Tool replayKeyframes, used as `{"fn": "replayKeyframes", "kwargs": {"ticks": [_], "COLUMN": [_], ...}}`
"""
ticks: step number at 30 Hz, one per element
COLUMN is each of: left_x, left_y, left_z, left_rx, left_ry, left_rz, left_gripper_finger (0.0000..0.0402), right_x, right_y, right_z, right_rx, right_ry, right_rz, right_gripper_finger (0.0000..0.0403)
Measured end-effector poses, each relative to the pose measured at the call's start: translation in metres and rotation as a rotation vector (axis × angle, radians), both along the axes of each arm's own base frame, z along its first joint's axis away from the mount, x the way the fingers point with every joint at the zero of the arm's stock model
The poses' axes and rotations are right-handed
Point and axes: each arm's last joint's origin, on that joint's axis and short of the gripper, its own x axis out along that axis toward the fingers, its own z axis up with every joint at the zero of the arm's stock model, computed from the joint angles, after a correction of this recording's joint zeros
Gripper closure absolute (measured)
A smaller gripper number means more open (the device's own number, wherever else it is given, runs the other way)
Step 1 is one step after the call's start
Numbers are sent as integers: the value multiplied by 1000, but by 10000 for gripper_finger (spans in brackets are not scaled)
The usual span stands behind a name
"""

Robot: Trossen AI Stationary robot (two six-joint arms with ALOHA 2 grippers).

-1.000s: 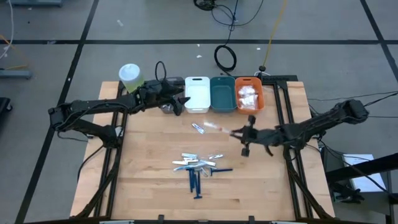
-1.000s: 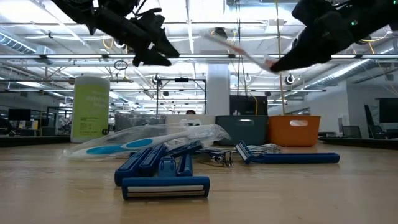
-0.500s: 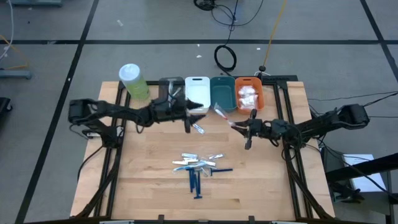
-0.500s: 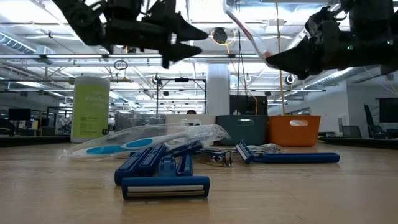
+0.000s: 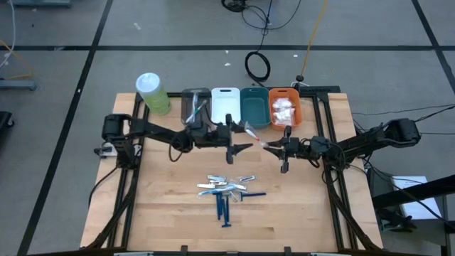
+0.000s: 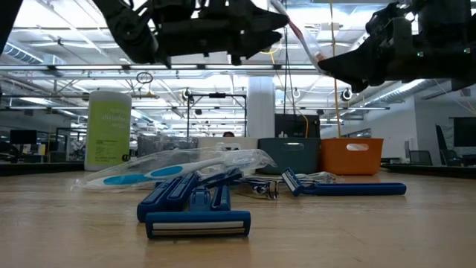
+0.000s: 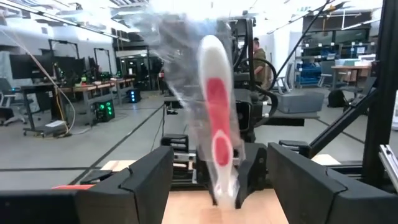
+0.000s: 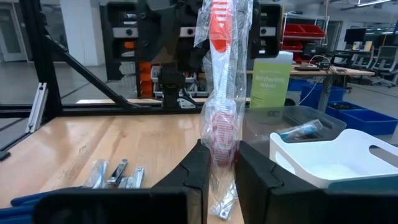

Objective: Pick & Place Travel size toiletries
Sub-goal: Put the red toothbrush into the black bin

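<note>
A red-and-white toothbrush-like stick in a clear crinkly wrapper (image 5: 250,134) is held above the table's middle by my right gripper (image 5: 271,145), which is shut on it. My left gripper (image 5: 234,139) is open. Its fingers stand on either side of the stick's free end (image 7: 217,118) with a gap on both sides. On the table near the near edge lies a pile of dark blue razors and silvery and pale-blue sticks (image 5: 225,190). White pouches (image 5: 283,107) sit in the orange bin. My right gripper pinches the wrapped stick's lower end (image 8: 221,144) between its two fingers (image 8: 194,167), through the clear wrapper. The fingers come about level from the table's right side. The stick is lifted clear and slants steeply up from the fingers (image 6: 296,31) toward my left gripper.
Along the far edge stand a grey bin (image 5: 189,102), white bin (image 5: 226,107), teal bin (image 5: 254,107) and orange bin (image 5: 293,115). A pale-green cylinder (image 5: 151,92) stands left of them. Bare wood lies left and right of the pile.
My left arm has swung from the grey bin toward the table's right, and its open fingers now stand around the stick's free end. My right gripper has moved a little toward the far edge and tipped the stick from a shallow slant to a steep one.
</note>
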Motion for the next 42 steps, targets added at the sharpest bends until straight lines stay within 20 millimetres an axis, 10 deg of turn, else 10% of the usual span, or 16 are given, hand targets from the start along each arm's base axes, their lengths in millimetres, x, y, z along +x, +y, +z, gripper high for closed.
{"fn": "replayKeyframes", "kwargs": {"ticks": [13, 24, 29, 42], "left_x": [16, 16, 16, -13], "left_y": [2, 3, 2, 8], "left_z": [4, 2, 4, 45], "left_rx": [-21, 18, 10, 38], "left_ry": [-22, -6, -27, 149], "left_rz": [-1, 4, 24, 383], "left_gripper_finger": [163, 369, 377, 388], "right_x": [0, 0, 0, 0], "right_y": [0, 0, 0, 0], "right_z": [-2, -2, -3, -10], "right_rx": [-3, -4, -5, 131], "right_ry": [21, 26, 39, 85], "right_rz": [0, -6, -11, 5], "right_gripper_finger": [362, 362, 358, 192]}}
